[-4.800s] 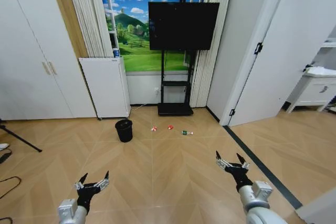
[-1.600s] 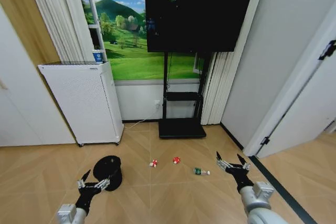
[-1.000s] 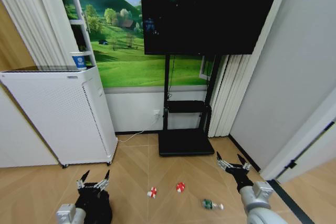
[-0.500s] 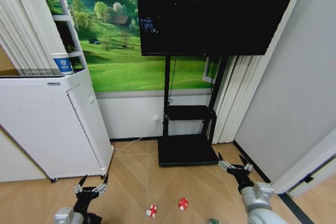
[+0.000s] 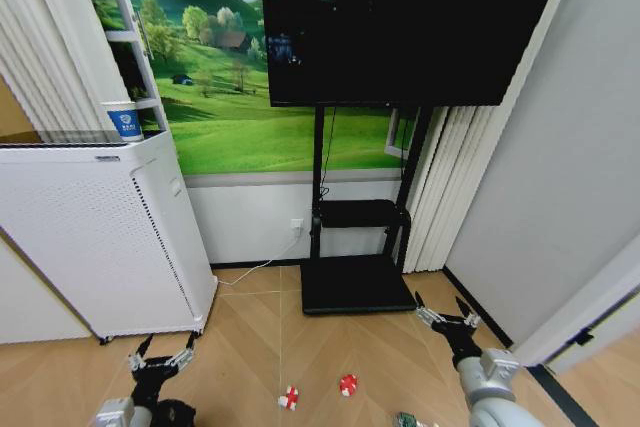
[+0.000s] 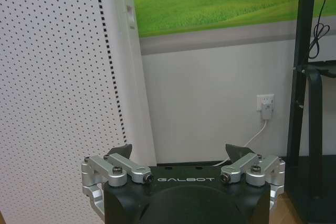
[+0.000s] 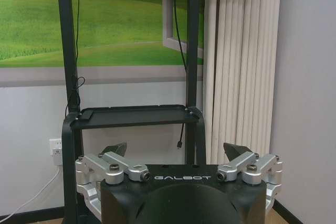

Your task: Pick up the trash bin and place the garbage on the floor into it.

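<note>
The trash bin (image 5: 180, 415) shows as a black shape at the bottom edge of the head view, just below my left gripper (image 5: 160, 356), which is open and holds nothing. On the wooden floor lie the garbage pieces: a red-and-white scrap (image 5: 290, 398), a red ball-like piece (image 5: 348, 385) and a green-labelled bottle (image 5: 405, 420), cut by the bottom edge. My right gripper (image 5: 446, 313) hangs open above the floor, right of the pieces. In the wrist views the left gripper (image 6: 181, 153) and the right gripper (image 7: 176, 150) both stand open with nothing between their fingers.
A tall white perforated appliance (image 5: 100, 237) stands at the left with a blue-and-white paper cup (image 5: 124, 120) on top. A black TV stand (image 5: 355, 287) carrying a screen (image 5: 400, 27) stands against the wall ahead. A cable runs to a wall socket (image 6: 265, 103).
The camera has closed in on the wall, so the bin and garbage have slid toward the bottom edge. My left gripper has shifted slightly left; the right gripper holds its pose.
</note>
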